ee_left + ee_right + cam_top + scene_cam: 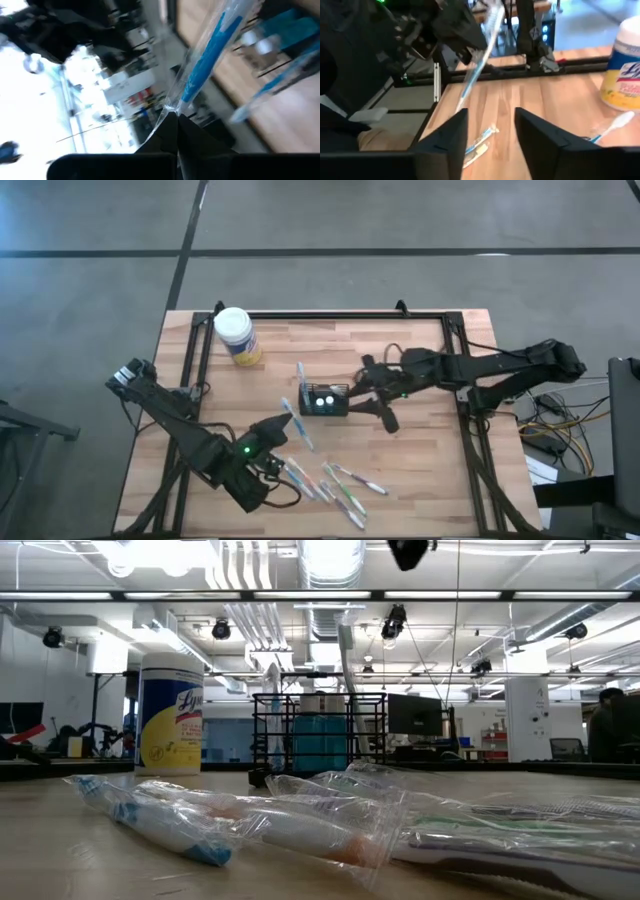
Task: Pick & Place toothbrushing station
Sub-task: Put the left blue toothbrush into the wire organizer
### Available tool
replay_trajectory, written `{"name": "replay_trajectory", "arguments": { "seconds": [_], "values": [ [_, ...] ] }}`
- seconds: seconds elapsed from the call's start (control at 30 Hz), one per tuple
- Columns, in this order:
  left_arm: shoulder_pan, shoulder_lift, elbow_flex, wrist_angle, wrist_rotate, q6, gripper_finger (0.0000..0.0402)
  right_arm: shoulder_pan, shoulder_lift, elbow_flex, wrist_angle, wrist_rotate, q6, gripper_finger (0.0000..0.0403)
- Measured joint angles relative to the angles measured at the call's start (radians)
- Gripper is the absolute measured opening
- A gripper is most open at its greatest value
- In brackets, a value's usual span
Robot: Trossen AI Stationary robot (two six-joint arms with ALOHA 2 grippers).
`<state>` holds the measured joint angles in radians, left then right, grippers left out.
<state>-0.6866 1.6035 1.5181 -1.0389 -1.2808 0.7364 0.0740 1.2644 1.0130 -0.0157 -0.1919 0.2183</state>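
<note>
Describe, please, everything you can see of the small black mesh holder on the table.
The toothbrushing station is a small black rectangular box of wire mesh, open at the top, standing upright near the middle of the wooden table. The high view shows two small white round things inside it. In the low view two toothbrushes rise upright out of it. The right pincer is open in the air, well above it. A wrapped blue toothbrush lies against its other side.

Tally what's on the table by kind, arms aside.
Wrapped toothbrushes: about 7 (the pile overlaps; one is in the left gripper)
Black mesh holder: 1
Yellow canister: 1
Total: about 9
</note>
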Motion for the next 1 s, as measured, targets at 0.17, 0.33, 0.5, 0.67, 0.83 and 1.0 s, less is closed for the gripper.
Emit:
{"name": "replay_trajectory", "arguments": {
  "seconds": [0.17,0.33,0.5,0.67,0.83,1.0],
  "values": [
    [0.023,0.000,0.000,0.128,-0.061,0.164,0.0000,-0.035,0.114,0.136,-0.053,-0.094,0.037,0.0214],
    [0.053,-0.001,0.000,0.248,-0.088,0.311,0.0000,-0.072,0.209,0.235,-0.087,-0.224,0.061,0.0237],
    [0.094,-0.001,0.001,0.265,-0.073,0.331,0.0000,-0.090,0.276,0.308,-0.119,-0.261,0.063,0.0239],
    [0.103,-0.001,0.000,0.285,-0.068,0.343,0.0000,-0.103,0.325,0.340,-0.142,-0.271,0.061,0.0238],
    [0.103,-0.001,0.000,0.332,-0.053,0.376,0.0000,-0.110,0.349,0.363,-0.127,-0.308,0.062,0.0234],
    [0.113,-0.001,0.000,0.359,-0.037,0.393,0.0000,-0.112,0.367,0.378,-0.128,-0.320,0.053,0.0217]
  ]
}}
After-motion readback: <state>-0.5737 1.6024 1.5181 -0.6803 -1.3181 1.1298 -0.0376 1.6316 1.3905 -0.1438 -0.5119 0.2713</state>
